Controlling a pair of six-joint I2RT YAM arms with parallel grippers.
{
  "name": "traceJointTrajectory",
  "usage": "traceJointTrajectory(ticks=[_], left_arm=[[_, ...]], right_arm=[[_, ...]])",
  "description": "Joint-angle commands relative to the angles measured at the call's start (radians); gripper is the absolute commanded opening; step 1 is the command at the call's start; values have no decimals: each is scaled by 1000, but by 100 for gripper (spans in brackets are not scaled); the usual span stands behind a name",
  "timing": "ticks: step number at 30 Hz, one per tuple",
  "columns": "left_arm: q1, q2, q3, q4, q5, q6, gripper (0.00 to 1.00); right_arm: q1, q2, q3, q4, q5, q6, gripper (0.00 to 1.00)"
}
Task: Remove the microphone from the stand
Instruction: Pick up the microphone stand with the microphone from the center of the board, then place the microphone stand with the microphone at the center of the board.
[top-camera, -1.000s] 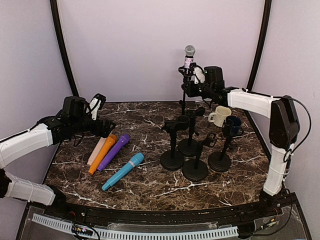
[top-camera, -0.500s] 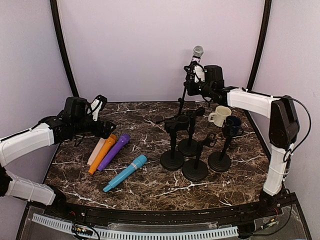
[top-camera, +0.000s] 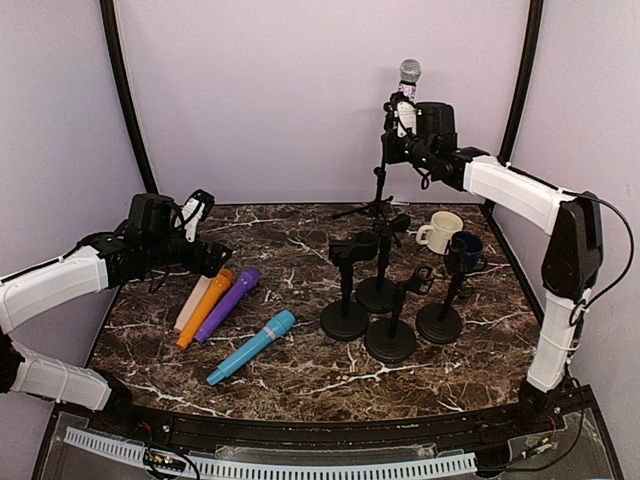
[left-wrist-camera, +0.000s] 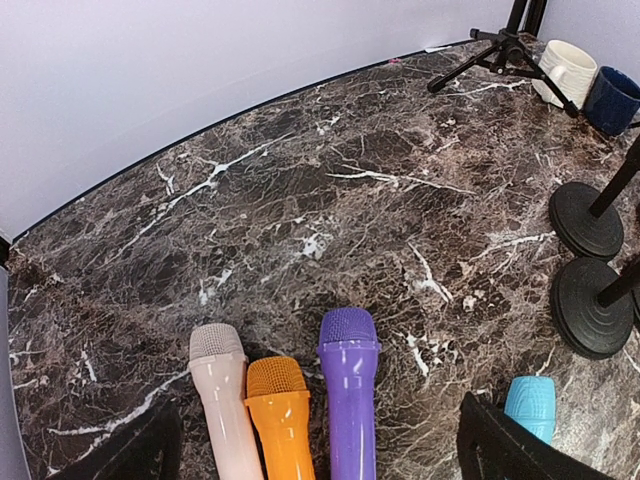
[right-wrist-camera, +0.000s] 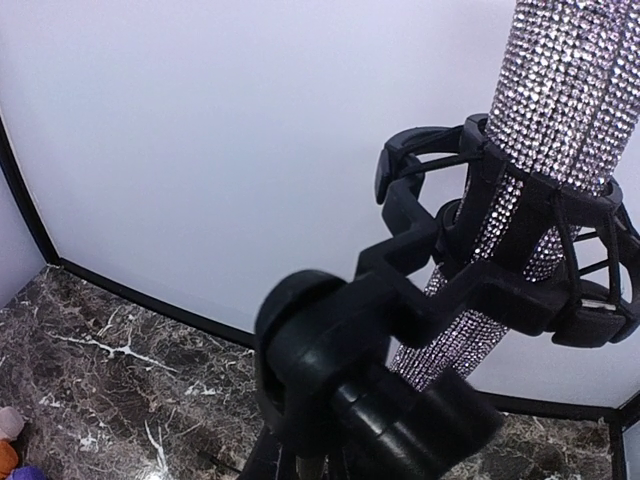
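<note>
Saw rhinestone-covered microphone (top-camera: 409, 78) clipped in black tripod stand (top-camera: 379, 188) at dark marble tabletop's (top-camera: 300, 372) 1 o'clock edge. Noted right tool (top-camera: 401, 122) pressed together at that clip, grasped part unclear; left tool (top-camera: 198, 206) spread, 9 o'clock.

The microphone (top-camera: 410, 71) has a rhinestone-covered silver body and a mesh head. It is seated near upright in the black clip (right-wrist-camera: 470, 290) of the stand (top-camera: 380, 185). The stand is a black tripod type, located at the far edge of the table (top-camera: 300, 370).
</note>
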Motion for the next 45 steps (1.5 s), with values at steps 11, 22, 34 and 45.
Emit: traceJointTrajectory(ticks=[11, 22, 34, 45], left_arm=[[4, -33, 20, 5, 2, 8, 98], [4, -50, 10, 10, -13, 9, 97], [4, -108, -16, 15, -59, 11, 97], [1, -202, -66, 46, -11, 11, 97]], right_arm=[[150, -272, 241, -137, -39, -117, 0], [378, -362, 251, -233, -138, -75, 0], [617, -375, 156, -227, -195, -51, 0], [752, -499, -238, -66, -82, -24, 0]])
